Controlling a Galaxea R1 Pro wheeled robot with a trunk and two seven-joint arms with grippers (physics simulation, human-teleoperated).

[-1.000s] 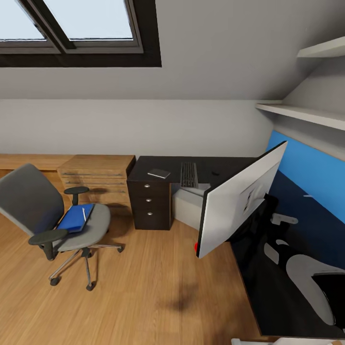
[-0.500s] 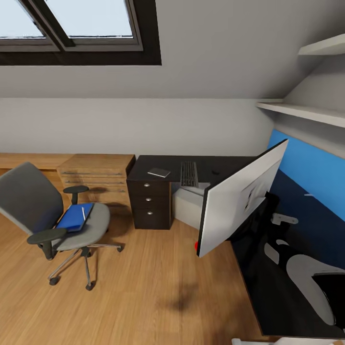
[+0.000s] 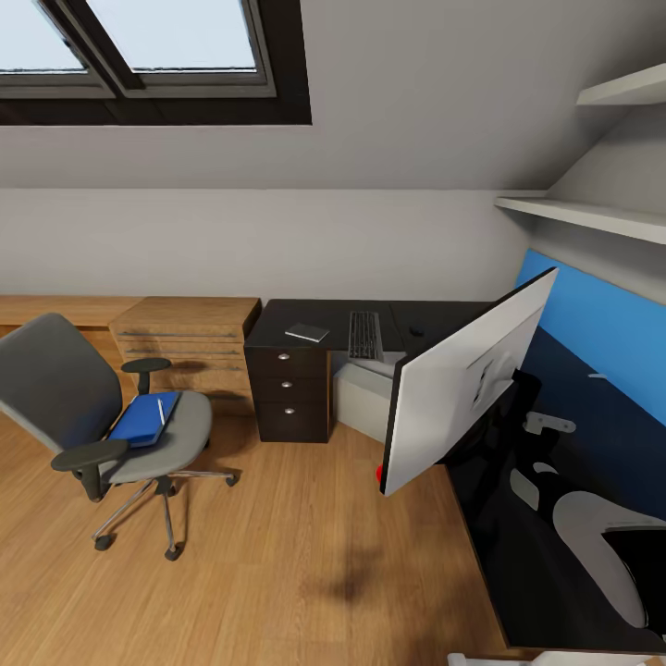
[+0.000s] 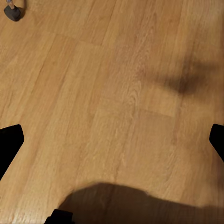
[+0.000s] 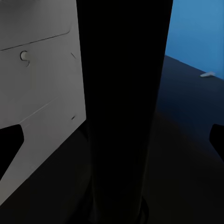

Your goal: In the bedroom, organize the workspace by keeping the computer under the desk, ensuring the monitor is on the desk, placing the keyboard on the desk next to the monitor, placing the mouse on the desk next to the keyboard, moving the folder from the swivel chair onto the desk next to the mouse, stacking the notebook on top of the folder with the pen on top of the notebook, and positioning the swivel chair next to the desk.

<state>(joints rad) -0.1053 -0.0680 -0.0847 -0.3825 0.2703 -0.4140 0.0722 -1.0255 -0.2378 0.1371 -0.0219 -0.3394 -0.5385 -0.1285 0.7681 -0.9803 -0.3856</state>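
**Desk corner ahead, chair off to my left, open floor between**

From the head camera I see the black L-shaped desk (image 3: 435, 319) running along the back wall and down my right side. Its drawer stack (image 3: 289, 388) with three silver knobs stands at the left end. On the back run: the notebook (image 3: 307, 333) near the left edge, the keyboard (image 3: 365, 336) beside it, apart, and the mouse (image 3: 417, 330) further right as a small dark spot. The monitor (image 3: 462, 388) stands on the right run, its pale back toward me, its lower corner overhanging the desk's front edge. Under the desk, behind that corner, the light grey computer (image 3: 356, 398) shows; a red spot sits at the monitor's lower corner.

The swivel chair (image 3: 102, 416) stands well apart from the desk, on the wooden floor (image 3: 305, 555) to my left. The blue folder (image 3: 145, 419) lies flat on its seat, with the white pen (image 3: 161, 412) on top. A light wooden drawer unit (image 3: 190, 347) sits just beside the desk's drawer stack. A blue panel (image 3: 601, 333) lines the wall on the right.

Wide bare floor lies between chair and desk.

Left wrist camera: left hand (image 4: 112, 140) over bare floor, dark fingertips (image 4: 9, 140) at both picture edges, spread wide, gripping nothing. Right wrist camera: right hand (image 5: 116, 140) likewise spread, fingertips (image 5: 9, 140) far apart, facing the monitor's dark stem, not touching it as far as I can tell.
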